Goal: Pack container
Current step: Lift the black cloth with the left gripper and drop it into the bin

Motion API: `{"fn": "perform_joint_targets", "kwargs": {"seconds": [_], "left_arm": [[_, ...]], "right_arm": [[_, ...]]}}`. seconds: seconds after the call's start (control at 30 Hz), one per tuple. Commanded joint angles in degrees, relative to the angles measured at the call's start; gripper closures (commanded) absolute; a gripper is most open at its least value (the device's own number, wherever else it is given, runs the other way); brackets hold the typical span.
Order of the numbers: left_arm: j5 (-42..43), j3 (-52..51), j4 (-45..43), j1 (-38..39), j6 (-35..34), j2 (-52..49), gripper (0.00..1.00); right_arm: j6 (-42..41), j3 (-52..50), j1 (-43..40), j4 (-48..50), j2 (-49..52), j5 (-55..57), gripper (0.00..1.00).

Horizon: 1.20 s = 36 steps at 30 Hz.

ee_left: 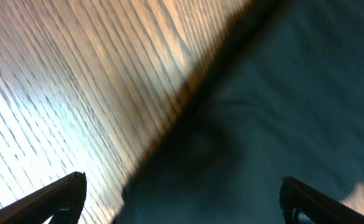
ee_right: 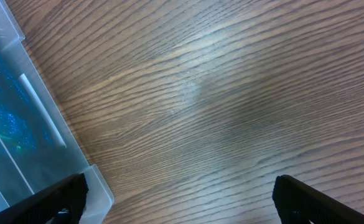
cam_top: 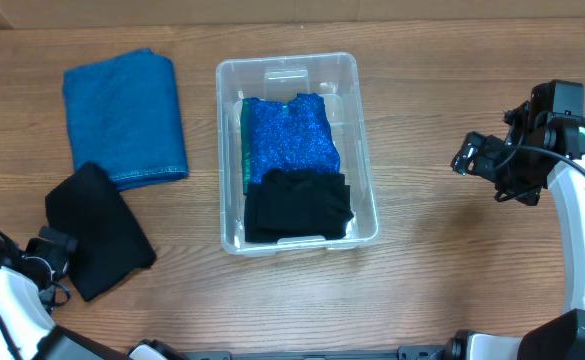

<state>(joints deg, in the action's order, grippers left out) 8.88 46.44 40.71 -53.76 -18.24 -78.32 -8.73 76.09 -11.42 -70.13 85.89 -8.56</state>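
Clear rectangular plastic container [cam_top: 287,66] at mid-table, holding sparkly blue fabric [cam_top: 290,140] and folded black cloth [cam_top: 299,205]. Left gripper [ee_left: 182,193] jaws released, spread wide over edge of loose black garment [ee_left: 281,106]. Right gripper [ee_right: 180,190] jaws likewise released, over bare wooden table [ee_right: 231,93] beside container corner.

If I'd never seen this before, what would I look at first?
Probably the sparkly blue cloth lying inside the clear container in the middle of the table, with a folded black cloth in there too, at the end nearer the robot. After that, the big blue towel on the table left of the container, and a second black cloth at its lower corner.
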Motion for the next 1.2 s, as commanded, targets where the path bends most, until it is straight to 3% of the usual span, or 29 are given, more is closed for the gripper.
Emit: {"fn": "perform_joint_targets", "kwargs": {"seconds": [0.0,0.1,0.27,0.3,0.37,0.4,0.5,0.53,0.67,0.87,1.07,1.17], "left_arm": [[-1.99,-0.22,-3.34,-0.33,-1.07,-5.09,0.00],[1.22,-0.22,-8.50,-0.24,2.29,-10.47,0.00],[20.09,-0.22,-14.43,0.46,8.26,-19.08,0.06],[22.64,-0.22,-14.45,1.20,9.25,-20.74,0.12],[25.64,-0.22,-14.40,2.97,9.51,-21.75,0.42],[26.58,-0.17,-14.43,3.61,9.49,-21.62,0.49],[28.68,-0.09,-13.97,6.38,9.44,-20.83,0.88],[28.74,-0.07,-13.64,7.37,9.40,-20.39,0.95],[32.41,0.26,-11.26,11.32,9.20,-15.58,0.96],[40.02,2.23,-6.73,17.57,7.37,1.95,0.96],[39.26,8.28,-6.49,29.11,-0.48,15.72,0.96],[33.11,10.67,-7.93,39.28,-3.30,18.05,0.96]], "right_arm": [[0.37,0.07,0.11,0.24,0.09,0.37,0.00],[0.39,0.07,0.11,0.24,0.09,0.37,0.00],[0.37,0.07,0.11,0.42,0.09,0.37,0.00],[0.37,0.09,0.11,0.44,0.09,0.37,0.00],[0.37,0.07,0.11,0.42,0.09,0.37,0.00],[0.37,0.07,0.11,0.44,0.09,0.37,0.00],[0.37,0.07,0.11,0.44,0.09,0.37,0.00],[0.37,0.09,0.11,0.44,0.09,0.37,0.00],[0.39,0.07,0.11,0.44,0.09,0.37,0.00],[0.39,0.07,0.11,0.48,0.09,0.39,0.00],[0.39,0.07,0.11,0.72,0.09,0.39,0.00],[0.39,0.07,0.11,0.72,0.09,0.39,0.00]]}}
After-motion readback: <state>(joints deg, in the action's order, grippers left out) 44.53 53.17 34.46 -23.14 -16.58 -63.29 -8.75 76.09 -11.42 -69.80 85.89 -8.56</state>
